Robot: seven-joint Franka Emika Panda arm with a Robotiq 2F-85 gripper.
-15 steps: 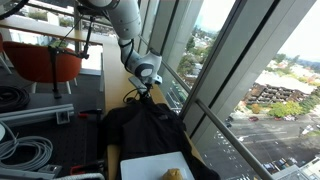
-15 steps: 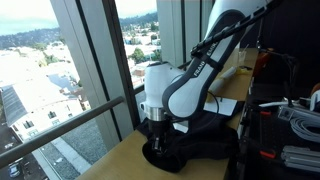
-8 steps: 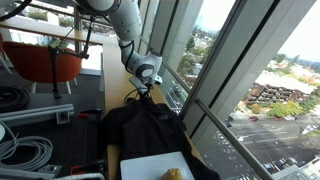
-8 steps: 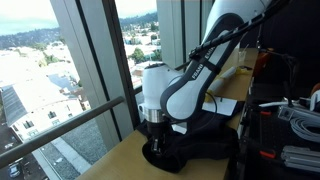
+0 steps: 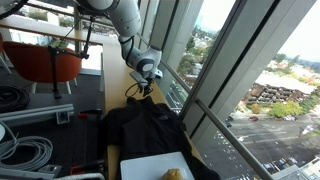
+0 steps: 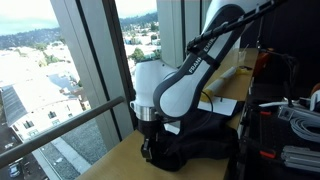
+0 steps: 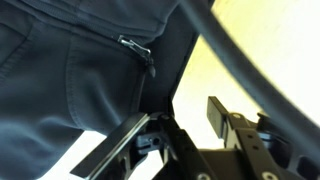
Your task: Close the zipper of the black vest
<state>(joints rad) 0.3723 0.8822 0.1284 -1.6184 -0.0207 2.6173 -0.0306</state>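
Observation:
The black vest [image 5: 150,125] lies rumpled on the wooden tabletop [image 5: 118,75]; it also shows in the exterior view from the opposite end [image 6: 205,140]. My gripper [image 5: 143,87] points down at the vest's far end, by the window, and also shows from that side [image 6: 150,143]. In the wrist view the vest's dark fabric [image 7: 60,80] fills the upper left, with a small metal zipper pull [image 7: 135,50] lying on it. My gripper [image 7: 180,125] stands with its jaws apart beside the fabric's edge. Bare pale table shows between them, and nothing is held.
A white flat board [image 5: 155,165] lies at the vest's near end. Window glass and mullions [image 5: 195,70] run along the table's side. Black cables and grey hoses [image 5: 25,140] lie on the other side. A thick dark cable [image 7: 240,60] crosses the wrist view.
My gripper has shifted a little along the vest toward its far end by the window. The vest looks much the same.

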